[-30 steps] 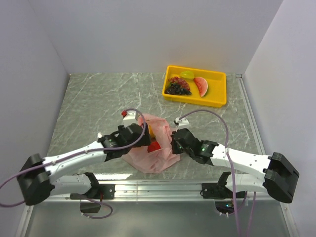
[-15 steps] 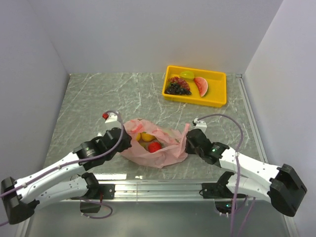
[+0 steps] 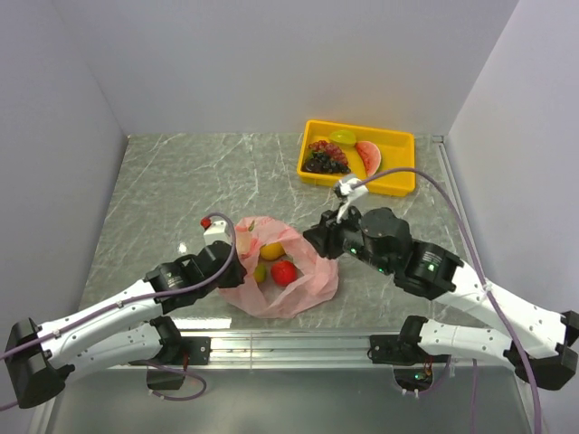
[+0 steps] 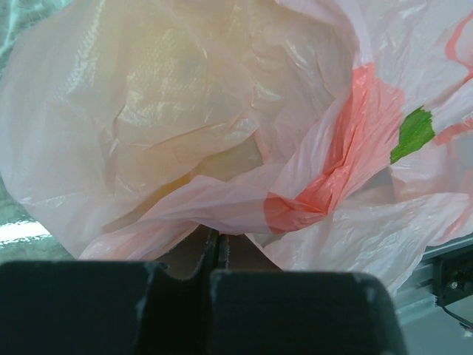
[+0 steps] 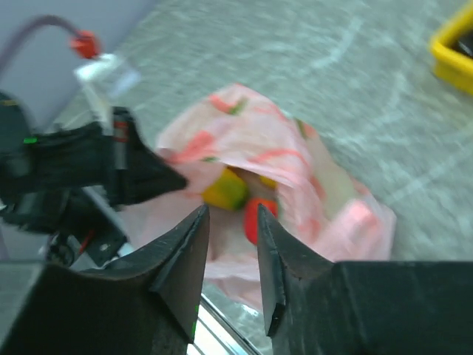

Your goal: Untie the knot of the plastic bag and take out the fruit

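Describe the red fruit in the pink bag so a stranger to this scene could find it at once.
On the grey marbled table, near its front edge, lies an open pink plastic bag. Three small fruits show in its mouth; the red fruit is the only red one, rightmost from above, beside a yellow fruit and a green fruit.

Top external: fixed high behind the arm bases, looks down and forward, covers the whole surface (image 3: 172,181) out to its far edge. Left wrist: jammed right against the plastic bag (image 4: 162,126), film fills the frame, left end effector (image 4: 216,240) at the bottom. Right wrist: further off, looks down past the right end effector (image 5: 230,222) toward the surface's left edge. All three share the bag.
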